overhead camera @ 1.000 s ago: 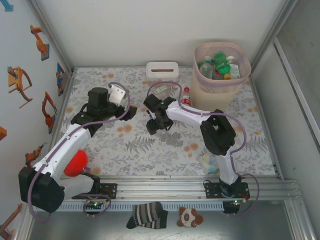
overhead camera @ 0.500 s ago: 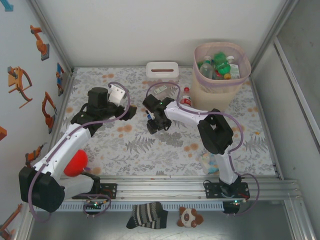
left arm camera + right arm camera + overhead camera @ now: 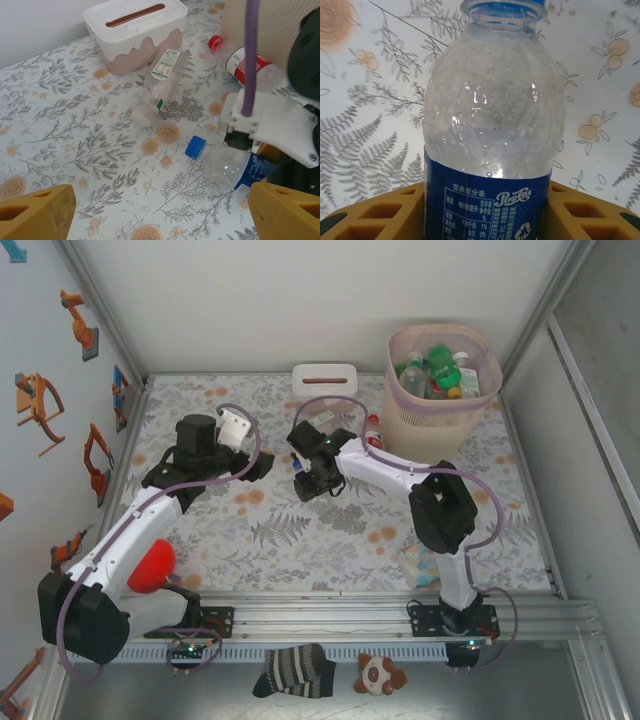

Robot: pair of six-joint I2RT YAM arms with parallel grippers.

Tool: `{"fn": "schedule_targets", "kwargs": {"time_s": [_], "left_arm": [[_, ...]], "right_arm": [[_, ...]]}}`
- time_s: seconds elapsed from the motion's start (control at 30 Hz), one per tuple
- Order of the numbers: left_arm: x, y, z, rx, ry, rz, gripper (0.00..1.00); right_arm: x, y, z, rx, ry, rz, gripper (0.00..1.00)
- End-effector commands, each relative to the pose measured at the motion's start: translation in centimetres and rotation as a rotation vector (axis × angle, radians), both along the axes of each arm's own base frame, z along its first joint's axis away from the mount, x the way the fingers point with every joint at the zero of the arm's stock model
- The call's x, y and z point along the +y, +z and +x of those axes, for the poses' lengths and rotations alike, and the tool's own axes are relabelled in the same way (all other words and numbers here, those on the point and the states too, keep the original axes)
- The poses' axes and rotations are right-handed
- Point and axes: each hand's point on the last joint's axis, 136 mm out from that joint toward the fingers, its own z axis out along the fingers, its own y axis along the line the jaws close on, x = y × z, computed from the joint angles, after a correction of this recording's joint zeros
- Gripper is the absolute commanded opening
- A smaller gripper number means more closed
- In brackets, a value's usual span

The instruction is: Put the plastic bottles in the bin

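Observation:
A clear bottle with a blue cap and blue label point(image 3: 495, 115) is held just above the floral table; from the left wrist it appears as the blue-capped bottle point(image 3: 230, 162). My right gripper point(image 3: 487, 200) is shut on it, and its yellow fingers point(image 3: 375, 215) press both sides of the label. From above, my right gripper point(image 3: 305, 480) is at the table's middle. A clear white-labelled bottle point(image 3: 157, 82) and a red-capped bottle point(image 3: 245, 62) lie near the pink bin point(image 3: 440, 418), which holds several bottles. My left gripper point(image 3: 160, 220) hangs open over bare cloth, left of the blue-capped bottle.
A white tissue box point(image 3: 325, 378) stands against the back wall. A red ball point(image 3: 152, 565) rests by the left arm's base and a soft pack point(image 3: 420, 565) by the right arm's base. Metal frame walls close in the table on both sides.
My right gripper's jaws have closed onto the blue-labelled bottle and the wrist has shifted slightly toward the back. The left arm has stayed still.

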Motion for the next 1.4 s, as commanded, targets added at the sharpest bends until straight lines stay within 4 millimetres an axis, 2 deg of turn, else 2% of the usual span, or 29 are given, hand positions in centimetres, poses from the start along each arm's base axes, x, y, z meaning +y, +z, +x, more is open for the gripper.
{"fn": "schedule_targets", "kwargs": {"time_s": [0.0,0.33,0.57,0.7,0.97,1.23,1.37], "left_arm": [[-0.2,1.7,0.4,-0.032,0.003,-0.035,0.89],[-0.1,2.1,0.3,-0.043,0.005,-0.037,0.89],[0.2,2.6,0.1,-0.062,0.012,-0.037,0.89],[0.1,2.7,0.1,-0.060,0.008,-0.042,0.89],[0.1,2.6,0.1,-0.059,0.010,-0.041,0.89],[0.1,2.4,0.2,-0.053,0.008,-0.045,0.89],[0.1,2.4,0.2,-0.052,0.010,-0.046,0.89]], "right_arm": [[0.4,5.3,0.4,-0.079,-0.012,0.069,0.50],[-1.8,13.9,1.6,-0.202,-0.022,0.150,0.50],[-5.4,20.4,3.3,-0.313,-0.064,0.187,0.50],[-8.8,23.5,4.8,-0.385,-0.120,0.181,0.50],[-17.1,28.8,7.3,-0.527,-0.271,0.162,0.50],[-24.9,31.7,10.4,-0.621,-0.427,0.116,0.51],[-27.6,32.0,12.5,-0.638,-0.478,0.097,0.52]]}}
